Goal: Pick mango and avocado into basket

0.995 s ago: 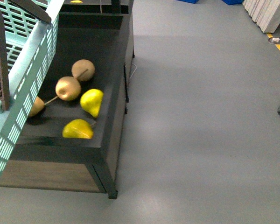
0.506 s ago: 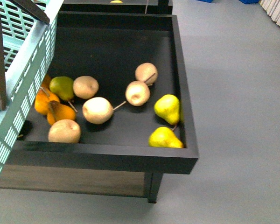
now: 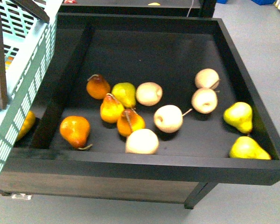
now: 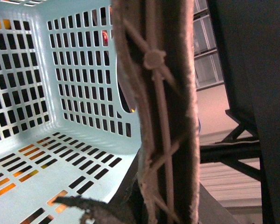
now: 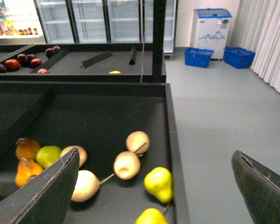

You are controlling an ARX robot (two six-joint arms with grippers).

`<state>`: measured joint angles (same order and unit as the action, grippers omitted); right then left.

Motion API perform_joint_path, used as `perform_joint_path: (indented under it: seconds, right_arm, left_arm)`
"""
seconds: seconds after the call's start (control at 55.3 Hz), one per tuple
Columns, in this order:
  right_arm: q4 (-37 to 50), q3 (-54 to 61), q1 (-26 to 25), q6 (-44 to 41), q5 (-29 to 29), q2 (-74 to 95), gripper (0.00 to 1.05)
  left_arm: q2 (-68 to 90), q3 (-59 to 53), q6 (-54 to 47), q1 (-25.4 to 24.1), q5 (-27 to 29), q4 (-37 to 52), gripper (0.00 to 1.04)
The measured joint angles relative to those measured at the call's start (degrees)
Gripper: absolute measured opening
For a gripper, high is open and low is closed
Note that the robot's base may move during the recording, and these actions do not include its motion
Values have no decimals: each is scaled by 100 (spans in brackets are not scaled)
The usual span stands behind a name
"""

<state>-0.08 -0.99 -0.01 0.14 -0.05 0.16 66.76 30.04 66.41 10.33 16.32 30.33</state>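
Grocery shop, no question: produce section. Right up front, a black display bin [image 3: 130,163] on legs, loose with yellow-green pears [image 3: 238,116], orange pears [image 3: 75,130] and pale round fruit [image 3: 168,118]. At the left edge, a teal shopping basket [image 3: 18,93] with lattice sides. Further back, in the right wrist view, a second bin [image 5: 74,70] carrying dark red fruit [image 5: 18,59]. Along the far wall, tall glass-door refrigerators [image 5: 88,21], bottles [image 5: 4,30] on shelves beside them, then a white chest freezer [image 5: 210,25] with a blue lid and blue crates [image 5: 198,57] on a wide grey floor [image 5: 214,107].
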Motion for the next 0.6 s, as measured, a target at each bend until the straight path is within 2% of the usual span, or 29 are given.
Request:
perform_joint_path:
  seconds: [0.597]
  right_arm:
    - [-2, 0, 0, 0, 17, 2, 96]
  left_arm:
    - [2, -2, -11, 0, -9, 0, 7]
